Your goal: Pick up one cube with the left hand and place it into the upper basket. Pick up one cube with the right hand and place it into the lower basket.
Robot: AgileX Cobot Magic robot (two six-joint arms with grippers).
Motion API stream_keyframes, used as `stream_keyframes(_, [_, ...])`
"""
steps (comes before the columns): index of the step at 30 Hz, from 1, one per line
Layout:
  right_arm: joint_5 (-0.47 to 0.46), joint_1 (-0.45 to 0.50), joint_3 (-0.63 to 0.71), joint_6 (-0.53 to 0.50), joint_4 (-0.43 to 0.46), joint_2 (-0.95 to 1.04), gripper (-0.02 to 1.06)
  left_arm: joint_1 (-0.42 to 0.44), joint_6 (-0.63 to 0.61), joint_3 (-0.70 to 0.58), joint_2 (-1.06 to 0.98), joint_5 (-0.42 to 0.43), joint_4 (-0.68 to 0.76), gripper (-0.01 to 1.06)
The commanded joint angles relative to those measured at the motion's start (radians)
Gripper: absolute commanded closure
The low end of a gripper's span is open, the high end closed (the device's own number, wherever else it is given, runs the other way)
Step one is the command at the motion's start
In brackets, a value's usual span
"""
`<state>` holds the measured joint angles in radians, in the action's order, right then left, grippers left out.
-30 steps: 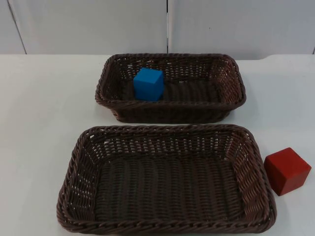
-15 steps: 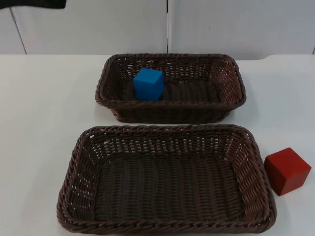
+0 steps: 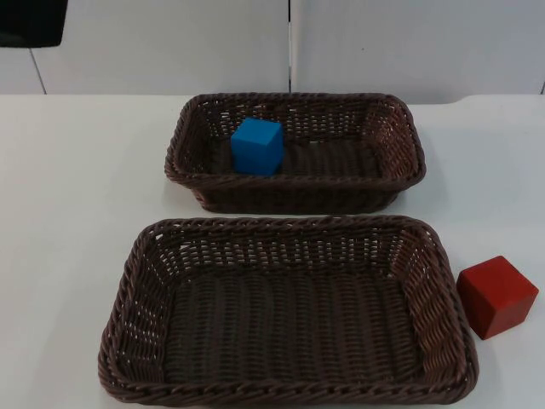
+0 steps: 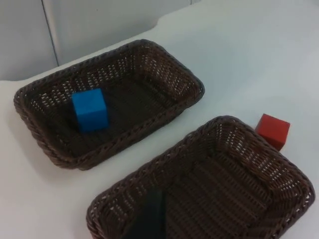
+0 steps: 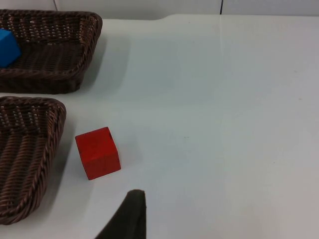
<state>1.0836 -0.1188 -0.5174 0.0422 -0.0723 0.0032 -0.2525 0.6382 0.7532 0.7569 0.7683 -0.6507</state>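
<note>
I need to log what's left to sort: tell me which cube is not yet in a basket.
The red cube. It sits on the table just right of the lower basket, while the blue cube is inside the upper basket.

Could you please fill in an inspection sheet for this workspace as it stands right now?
Surface: white table, bare around the baskets.
Job's things: blue cube sits inside the upper basket, toward its left side. Lower basket holds nothing. Red cube stands on the table just right of the lower basket, outside it.
Clutter: nothing seen.
Grippers: left gripper's fingertip hangs above the lower basket; right gripper's fingertip hangs over the table near the red cube. Neither holds a cube.
Cables: nothing seen.
Surroundings: grey partition wall behind the table.
</note>
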Motion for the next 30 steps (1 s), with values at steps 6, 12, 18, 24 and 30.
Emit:
stream_keyframes(6, [-0.005, 0.005, 0.002, -0.009, 0.003, -0.003, -0.01, -0.003, -0.053, -0.002, -0.008, 0.012, 0.001, 0.16])
stream_keyframes(12, [-0.005, 0.005, 0.002, -0.009, 0.003, -0.003, -0.01, -0.003, -0.071, -0.002, -0.008, 0.012, 0.015, 0.16])
stream_keyframes(18, [-0.005, 0.005, 0.002, -0.009, 0.003, -0.003, -0.01, -0.003, -0.071, -0.002, -0.008, 0.012, 0.017, 0.16])
stream_keyframes(24, [-0.005, 0.005, 0.002, -0.009, 0.003, -0.003, -0.01, -0.003, -0.128, -0.002, -0.008, -0.005, 0.096, 0.16])
stream_keyframes(30, [-0.007, 0.005, 0.001, -0.005, 0.013, -0.003, 0.00, -0.003, -0.216, -0.002, -0.008, -0.024, 0.190, 0.16])
